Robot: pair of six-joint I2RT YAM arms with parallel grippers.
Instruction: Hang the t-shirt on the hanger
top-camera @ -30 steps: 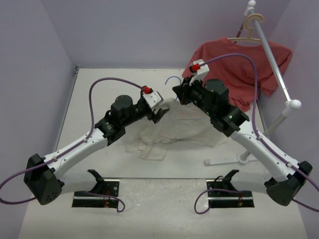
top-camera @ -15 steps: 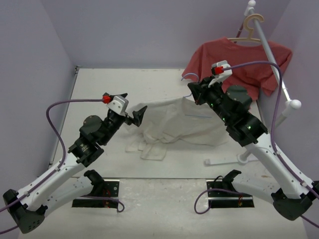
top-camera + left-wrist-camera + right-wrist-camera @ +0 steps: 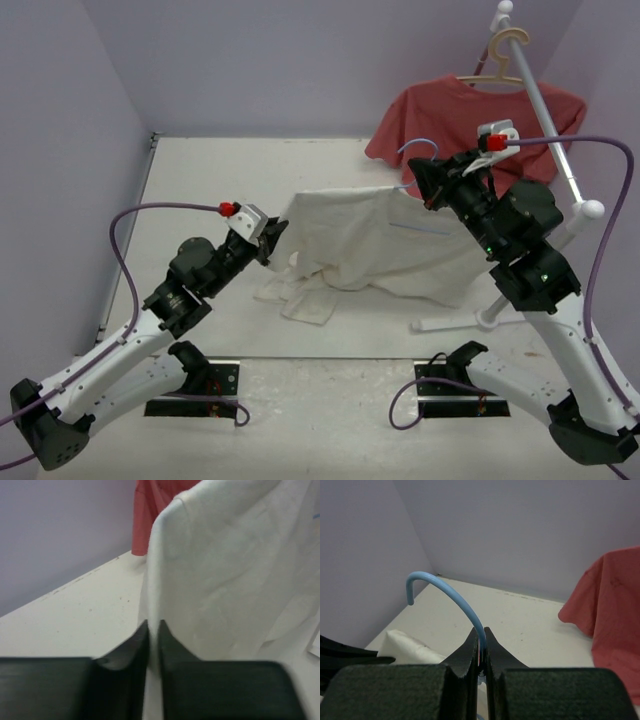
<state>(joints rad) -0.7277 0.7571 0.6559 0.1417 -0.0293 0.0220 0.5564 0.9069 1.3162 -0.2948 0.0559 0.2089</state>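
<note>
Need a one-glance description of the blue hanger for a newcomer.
Find the white rack on the right, holding a red shirt. Just left of it, the right jaws pinch the hanger by its hook, white t-shirt draped below. It is thin light-blue wire; the tan hanger on the rack is thicker.

The t-shirt (image 3: 370, 240) was soft cream cloth, matt and creased, with a fine weave showing in the left wrist view. The hanger (image 3: 455, 594) was thin light-blue wire, smooth with a slight sheen. Both pairs of jaws looked like matt black plastic. At the far right, the red t-shirt (image 3: 470, 125) was matt cloth, hung on a tan wooden hanger (image 3: 497, 60) with a smooth finish. The counter (image 3: 220, 180) was off-white, matt and faintly speckled.
</note>
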